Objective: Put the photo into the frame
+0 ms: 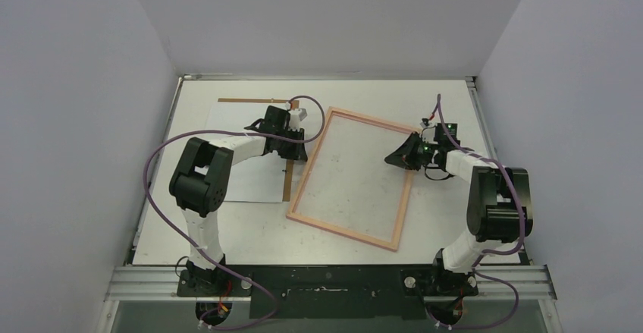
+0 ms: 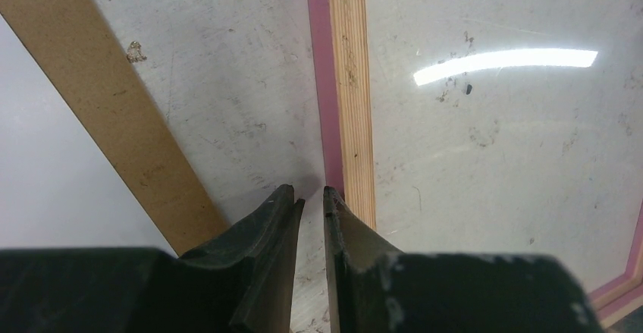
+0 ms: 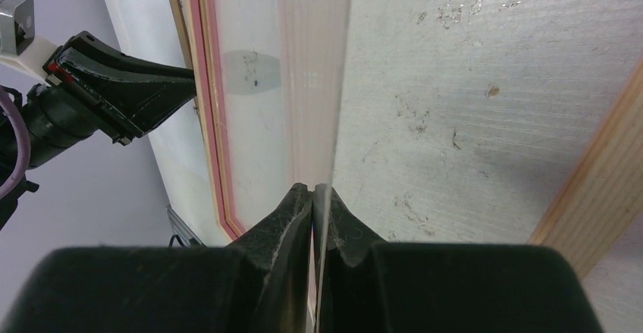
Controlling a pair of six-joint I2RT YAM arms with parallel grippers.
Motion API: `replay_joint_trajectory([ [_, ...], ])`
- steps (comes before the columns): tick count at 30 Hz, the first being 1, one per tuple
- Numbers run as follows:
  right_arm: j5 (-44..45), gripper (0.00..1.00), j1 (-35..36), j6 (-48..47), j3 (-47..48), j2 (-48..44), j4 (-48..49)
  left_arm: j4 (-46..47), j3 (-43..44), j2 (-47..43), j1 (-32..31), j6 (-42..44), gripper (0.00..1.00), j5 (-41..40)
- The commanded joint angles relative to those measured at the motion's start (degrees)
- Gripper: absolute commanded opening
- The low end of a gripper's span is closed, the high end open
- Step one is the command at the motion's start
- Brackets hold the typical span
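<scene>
Your right tool [image 3: 313, 187] clenched on clear pane [image 3: 311, 83] edge; left tool [image 2: 309, 190] barely parted, empty, just beside frame [image 2: 350, 83] rail. You needed to brace that rail, lower pane and let go.

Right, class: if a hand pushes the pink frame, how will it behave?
The frame has thin, straight rails, so it is probably stiff and light, sliding whole across the table. Its clear pane shows glare: likely slippery and breakable.
</scene>
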Motion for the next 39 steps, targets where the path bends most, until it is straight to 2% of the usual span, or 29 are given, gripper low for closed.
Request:
replay_joint_trajectory([
  [1, -0.68, 0.05, -0.33, -1.78, 0.23, 1.37, -0.60, 0.45, 1.66, -0.24, 0.00, 0.53, 0.17, 0.05],
  [13, -0.30, 0.05, -0.22, -0.28, 0.32, 2.28, 0.75, 0.44, 1.44, -0.24, -0.02, 0.53, 0.17, 0.05],
  [17, 3.01, 0.10, 0.46, -1.49, 1.44, 2.26, -2.10, 0.43, 1.57, -0.28, -0.02, 0.55, 0.17, 0.13],
  [19, 6.20, 0.16, 0.95, -2.36, 2.48, 1.89, -4.54, 0.28, 1.72, -0.29, -0.07, 0.53, 0.17, 0.21],
  [26, 15.91, 0.61, 3.98, -5.32, 7.46, -0.09, -13.81, -0.17, 1.98, -0.53, 0.06, 0.53, 0.17, 0.45],
  [32, 23.46, 0.77, 7.02, -7.12, 12.27, -0.77, -21.17, -0.47, 2.01, -0.99, 0.26, 0.44, 0.17, 0.66],
  [39, 29.80, 0.85, 9.16, -8.80, 16.35, 0.05, -27.18, -0.53, 1.87, -1.26, 0.31, 0.35, 0.17, 0.84],
])
